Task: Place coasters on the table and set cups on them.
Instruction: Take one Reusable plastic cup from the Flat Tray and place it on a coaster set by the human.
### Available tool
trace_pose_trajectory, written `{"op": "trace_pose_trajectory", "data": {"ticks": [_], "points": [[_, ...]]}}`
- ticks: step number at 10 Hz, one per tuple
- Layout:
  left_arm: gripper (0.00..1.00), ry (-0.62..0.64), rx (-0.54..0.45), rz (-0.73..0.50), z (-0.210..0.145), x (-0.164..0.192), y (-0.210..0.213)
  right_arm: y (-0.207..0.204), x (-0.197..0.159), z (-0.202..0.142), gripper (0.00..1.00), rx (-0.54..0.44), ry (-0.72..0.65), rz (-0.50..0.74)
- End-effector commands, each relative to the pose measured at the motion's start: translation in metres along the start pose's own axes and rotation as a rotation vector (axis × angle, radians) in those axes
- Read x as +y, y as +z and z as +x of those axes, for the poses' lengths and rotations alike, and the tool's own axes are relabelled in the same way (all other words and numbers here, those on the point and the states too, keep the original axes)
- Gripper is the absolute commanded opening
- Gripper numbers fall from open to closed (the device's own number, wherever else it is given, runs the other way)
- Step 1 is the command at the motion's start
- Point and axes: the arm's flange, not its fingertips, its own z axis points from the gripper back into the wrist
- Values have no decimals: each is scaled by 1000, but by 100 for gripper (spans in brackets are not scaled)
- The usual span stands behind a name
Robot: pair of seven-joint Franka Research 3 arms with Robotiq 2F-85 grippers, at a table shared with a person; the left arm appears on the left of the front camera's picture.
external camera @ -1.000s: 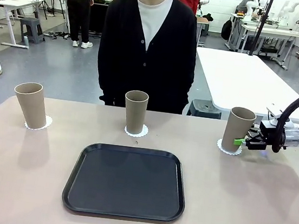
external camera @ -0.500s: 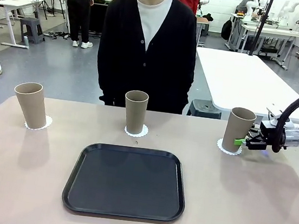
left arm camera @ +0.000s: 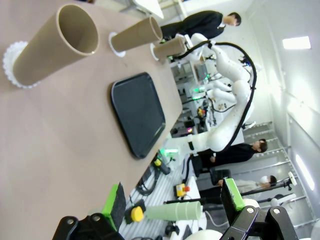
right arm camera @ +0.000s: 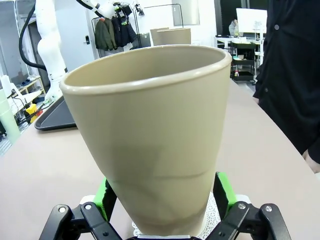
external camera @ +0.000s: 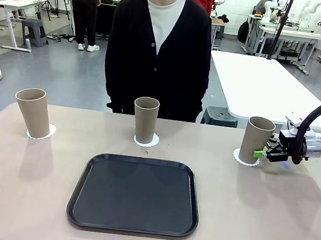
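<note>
I have the right gripper point(external camera: 260, 153) jaws spread wide around the last cup point(external camera: 256, 139), seated on its coaster point(external camera: 239, 158) near the desk's point(external camera: 289, 218) far right edge; next, I retract straight back without tipping it.

We see the right pincer point(external camera: 260, 153) loosened from the right-hand cup point(external camera: 256, 139): its green pads point(right arm camera: 223, 192), a second ago pressed against the cup's lower wall, now stand slightly off it, and the pincer has drawn back a little.
</note>
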Motion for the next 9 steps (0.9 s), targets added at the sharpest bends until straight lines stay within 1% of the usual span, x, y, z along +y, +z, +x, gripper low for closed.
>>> {"op": "trace_pose_trajectory", "data": {"ticks": [1,4,9], "points": [[100,-3,-7,0,-1,-2,1,5,-4,4,100,39,-22,8],[100,-3,-7,0,-1,-2,1,11,-5,7,100,80,-37,-24],[100,-3,-7,0,-1,-2,1,40,-4,11,100,143,-55,-80]]}}
